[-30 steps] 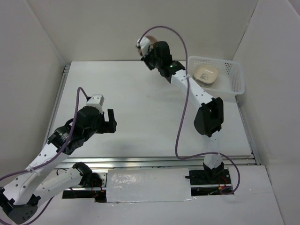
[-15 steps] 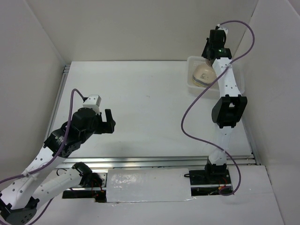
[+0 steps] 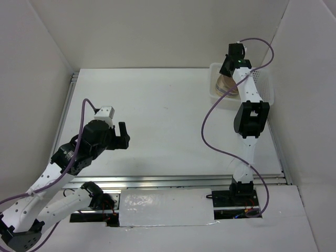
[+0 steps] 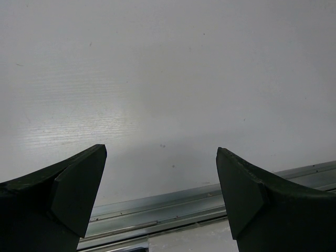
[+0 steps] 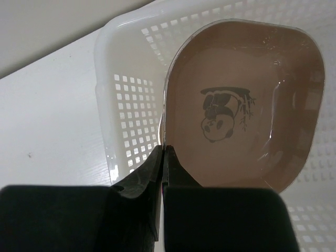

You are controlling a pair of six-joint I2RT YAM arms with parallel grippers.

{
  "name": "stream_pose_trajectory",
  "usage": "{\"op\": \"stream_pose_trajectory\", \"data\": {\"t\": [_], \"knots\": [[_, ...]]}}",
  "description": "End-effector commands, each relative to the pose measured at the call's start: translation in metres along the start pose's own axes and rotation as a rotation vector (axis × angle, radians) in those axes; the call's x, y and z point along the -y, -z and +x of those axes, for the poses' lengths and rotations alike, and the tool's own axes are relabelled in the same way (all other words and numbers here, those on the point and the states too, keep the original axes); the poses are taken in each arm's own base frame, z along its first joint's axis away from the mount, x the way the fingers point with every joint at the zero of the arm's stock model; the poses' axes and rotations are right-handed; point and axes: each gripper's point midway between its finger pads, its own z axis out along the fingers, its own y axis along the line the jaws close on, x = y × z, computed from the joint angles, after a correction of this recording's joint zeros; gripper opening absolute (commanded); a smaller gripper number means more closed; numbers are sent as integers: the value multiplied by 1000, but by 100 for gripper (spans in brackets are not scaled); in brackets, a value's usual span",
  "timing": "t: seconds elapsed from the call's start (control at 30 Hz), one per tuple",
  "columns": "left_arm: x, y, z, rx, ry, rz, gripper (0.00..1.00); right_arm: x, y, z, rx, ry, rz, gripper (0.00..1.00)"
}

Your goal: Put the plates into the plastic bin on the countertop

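In the top view the right arm [image 3: 247, 121] lies across the plastic bin [image 3: 265, 86] and covers the middle of it, so only a brown sliver of the plate [image 3: 221, 84] shows at the bin's left end. The right jaws themselves are hidden under the wrist there. The right wrist view is clearer: the 2 fingers are pressed together on the near left rim of the brown plate [image 5: 273, 94], clenched on its edge, and their black bodies cut off the plate's near edge. The plate faces the camera, with a dark cartoon figure printed at its centre, and it sits over the opening of the plastic bin [image 5: 128, 105], its left rim just inside the lattice wall. It blocks the bin's floor, so I cannot tell whether it touches the bin or whether anything lies beneath it. The left arm [image 3: 79, 152] is well apart from the bin, over the near left of the counter [image 3: 157, 115]. Its jaws stand wide and released, with only bare counter [image 4: 168, 79] and a metal rail [image 4: 157, 212] between them.
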Motion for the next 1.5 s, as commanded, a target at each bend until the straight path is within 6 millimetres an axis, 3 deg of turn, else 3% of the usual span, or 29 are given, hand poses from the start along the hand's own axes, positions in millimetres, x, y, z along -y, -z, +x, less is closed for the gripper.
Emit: {"op": "stream_pose_trajectory", "data": {"t": [0.0,0.07,0.17,0.2,0.23,0.27,0.33,0.37,0.4,0.43,0.47,0.5,0.53,0.57,0.6,0.63,0.67,0.7,0.73,0.8,0.87,0.9,0.97,1.0,1.03,1.13,1.23,1.33,1.47], "knots": [[-2,-2,-3,16,21,-15,99,0,12,-26,68,-68,15,0],[-2,-3,-2,14,22,-15,99,0,15,-27,75,-69,30,2],[-1,-2,-3,16,22,-11,99,-5,25,-33,87,-68,18,68],[-1,-3,-2,15,23,-13,99,-6,32,-41,103,-69,11,99],[-1,-3,-2,15,23,-13,99,-8,38,-46,116,-71,6,100],[-2,-3,-2,15,22,-17,99,-24,57,-53,138,-58,-23,100],[-3,-3,-2,15,27,-25,99,-31,85,-70,190,-50,-33,100],[-4,-2,-3,16,26,-30,99,-36,119,-88,246,-44,-55,100],[-7,-3,-3,18,30,-50,99,-42,134,-87,257,-27,-47,100],[-10,-3,-7,30,37,-67,99,-43,178,-99,307,-25,-61,100],[-15,-2,-7,31,44,-103,99,-43,198,-93,306,-12,-57,100],[-27,-5,-10,41,65,-180,99,-46,192,-50,222,38,-43,100],[-31,-3,-16,49,83,-219,99,-46,205,-33,216,51,-50,100],[-42,-5,-14,18,90,-282,99,-48,263,-51,346,14,-131,100],[-51,-5,-16,25,115,-338,99,-44,246,7,246,67,-130,100],[-60,-2,-25,36,144,-381,99,-42,293,0,338,18,-209,100],[-64,-2,-27,30,161,-406,99,-37,303,14,337,12,-230,100],[-66,0,-35,42,175,-412,99,-33,297,55,272,42,-230,100],[-72,1,-39,48,197,-426,99,-18,326,59,310,-3,-241,100],[-76,5,-52,72,218,-436,99,-1,348,95,311,-7,-281,100],[-83,11,-61,102,242,-447,99,14,349,130,274,-8,-291,100],[-85,13,-65,116,248,-447,99,22,369,133,310,-28,-340,100],[-92,19,-67,135,251,-462,99,40,374,156,277,-19,-332,100],[-95,22,-66,138,254,-469,99,50,390,157,308,-44,-360,100],[-100,28,-65,149,261,-483,99,56,391,172,270,-33,-367,100],[-104,42,-58,172,273,-473,99,73,418,182,289,-117,-437,100],[-102,51,-53,201,279,-435,99,68,461,180,354,-98,-650,100],[-106,62,-47,188,295,-453,99,82,472,175,359,-119,-626,100],[-103,77,-42,190,300,-424,99,78,470,179,336,-105,-636,100]]}}
